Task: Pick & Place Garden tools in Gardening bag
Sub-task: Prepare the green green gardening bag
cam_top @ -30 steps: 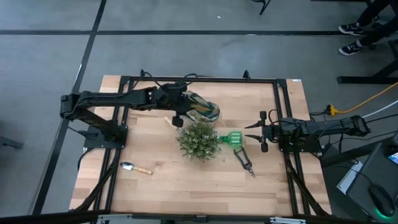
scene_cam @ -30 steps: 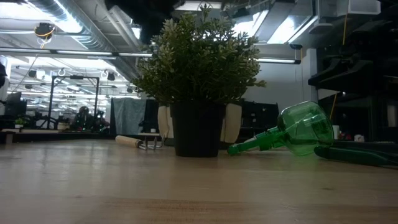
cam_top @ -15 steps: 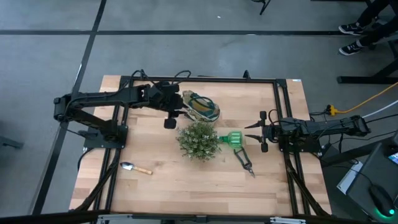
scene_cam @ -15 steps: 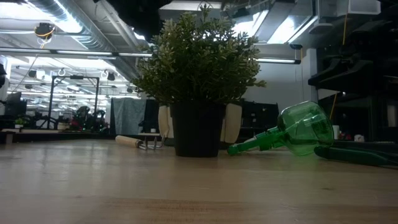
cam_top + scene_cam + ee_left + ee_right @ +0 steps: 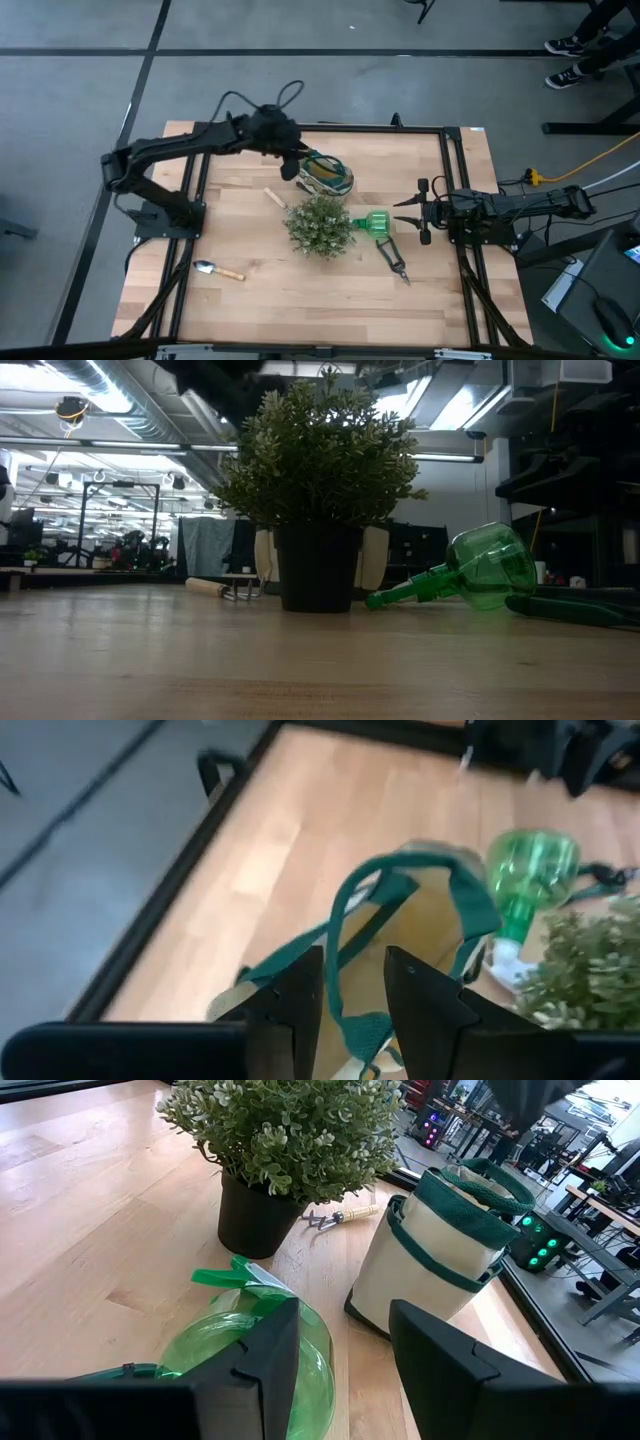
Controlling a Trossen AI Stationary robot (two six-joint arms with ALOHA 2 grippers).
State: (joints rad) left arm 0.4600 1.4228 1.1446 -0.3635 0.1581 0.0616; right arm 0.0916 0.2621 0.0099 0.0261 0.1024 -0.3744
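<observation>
The cream gardening bag (image 5: 328,175) with green trim stands upright on its base at the far middle of the table; it also shows in the left wrist view (image 5: 425,925) and the right wrist view (image 5: 440,1250). My left gripper (image 5: 290,167) hovers above its left side, open and empty (image 5: 352,965). The short wooden-handled piece (image 5: 271,196) lies left of the bag. The green plastic tool (image 5: 375,224) and the dark pruning shears (image 5: 395,260) lie right of the plant. The trowel (image 5: 218,270) lies near the front left. My right gripper (image 5: 404,213) waits open beside the green tool (image 5: 250,1350).
A bushy potted plant (image 5: 320,226) stands in the table's middle, between the bag and the near tools; it fills the low view (image 5: 320,460). A black frame (image 5: 200,130) runs round the table. Bare wood lies along the near edge (image 5: 320,310).
My left gripper has gone toward the table's far edge, from over the short wooden-handled piece to above the bag's left side. The piece lies where it was. My right arm has kept still.
</observation>
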